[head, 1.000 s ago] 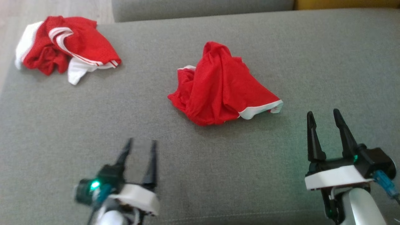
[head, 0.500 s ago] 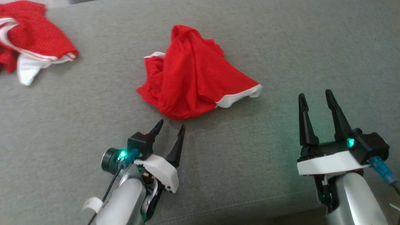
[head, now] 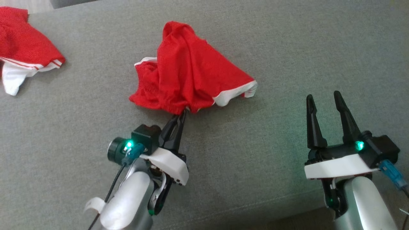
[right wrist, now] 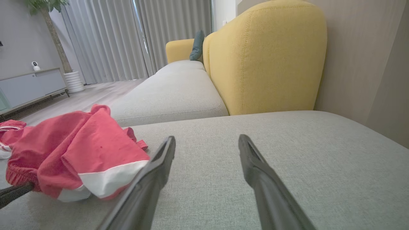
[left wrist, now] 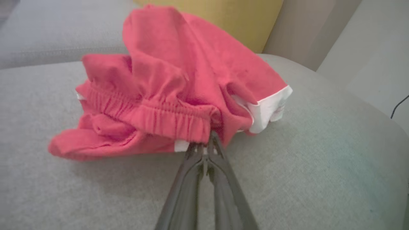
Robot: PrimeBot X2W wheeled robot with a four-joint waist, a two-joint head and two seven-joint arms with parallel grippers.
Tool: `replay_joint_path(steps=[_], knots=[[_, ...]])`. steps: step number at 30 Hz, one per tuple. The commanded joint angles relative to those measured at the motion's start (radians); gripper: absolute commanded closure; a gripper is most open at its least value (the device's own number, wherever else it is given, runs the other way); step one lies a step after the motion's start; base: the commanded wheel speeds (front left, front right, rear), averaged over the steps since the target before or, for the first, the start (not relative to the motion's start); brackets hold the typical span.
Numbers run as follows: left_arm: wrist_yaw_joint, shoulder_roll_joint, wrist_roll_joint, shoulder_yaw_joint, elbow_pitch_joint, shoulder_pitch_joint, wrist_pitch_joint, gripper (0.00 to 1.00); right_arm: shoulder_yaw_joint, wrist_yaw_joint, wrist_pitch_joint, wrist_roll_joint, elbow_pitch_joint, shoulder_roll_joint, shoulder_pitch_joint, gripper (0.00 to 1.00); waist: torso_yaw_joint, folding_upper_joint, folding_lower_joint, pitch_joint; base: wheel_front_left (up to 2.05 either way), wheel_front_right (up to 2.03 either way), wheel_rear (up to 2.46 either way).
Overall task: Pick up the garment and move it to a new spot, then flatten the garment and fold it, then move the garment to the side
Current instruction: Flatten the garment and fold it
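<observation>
Where our left gripper (head: 181,114) bites: its two long dark fingers are pressed together on the crumpled red mesh garment with white trim (head: 191,73), pinching the gathered elastic band (left wrist: 166,119) right at the fingertips.
Why there: we judge the thick ribbed band gives us a firmer hold than the thin loose cloth beyond it, so the whole heap should follow when we lift.
Garment's place: heaped on the flat grey woven sofa cushion (head: 287,48), spreading away ahead of our left fingertips and well off to the left of our right gripper (head: 323,95).
Right gripper: fingers spread wide, holding nothing, clear of the cloth; we reckon it waits for the flattening.
Cloth: soft, limp, fine-holed mesh, bunched into a peak, with a smooth white hem (head: 235,93) on the side nearer our right gripper.
Cushion: coarse, matt weave; we expect it to drag a little on the mesh.
Other heap: a second rumpled red and white striped garment (head: 25,54) lies far beyond our left gripper, off to its left, untouched.
</observation>
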State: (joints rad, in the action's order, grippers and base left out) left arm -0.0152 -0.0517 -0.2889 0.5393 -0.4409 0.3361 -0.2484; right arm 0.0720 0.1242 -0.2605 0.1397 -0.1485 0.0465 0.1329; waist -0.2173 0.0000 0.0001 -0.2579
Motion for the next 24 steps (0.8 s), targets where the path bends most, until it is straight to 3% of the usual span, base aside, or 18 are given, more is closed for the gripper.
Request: replay_joint_path(steps=[1,8,15,21,24], knots=[[-0.006,0.001,0.017,-0.038,0.046,0.034,-0.013,1.0,0.022,0.007,-0.001,0.005,0.029,0.004,0.017,0.0,0.003,0.0,-0.0001,0.007,0.0,0.0,0.0],[-0.004,0.001,0.062,-0.065,0.108,0.035,-0.013,1.0,0.027,0.007,-0.001,0.002,0.028,0.004,0.009,0.0,0.01,0.0,-0.0001,0.029,0.0,0.0,0.0],[0.027,-0.014,0.112,-0.068,0.286,-0.039,-0.013,1.0,0.01,0.007,-0.001,0.001,0.022,0.004,-0.012,0.0,0.044,0.0,-0.0001,0.07,0.0,0.0,0.0],[0.024,-0.057,0.125,-0.068,0.47,-0.139,-0.01,1.0,0.011,0.007,-0.001,0.004,0.018,0.004,-0.027,0.0,0.074,0.0,-0.0001,0.107,0.0,0.0,0.0],[0.01,-0.091,0.108,-0.09,0.528,-0.19,0.042,1.0,0.013,0.007,-0.001,0.005,0.019,0.004,-0.032,0.0,0.081,0.0,-0.0001,0.112,0.0,0.0,0.0]])
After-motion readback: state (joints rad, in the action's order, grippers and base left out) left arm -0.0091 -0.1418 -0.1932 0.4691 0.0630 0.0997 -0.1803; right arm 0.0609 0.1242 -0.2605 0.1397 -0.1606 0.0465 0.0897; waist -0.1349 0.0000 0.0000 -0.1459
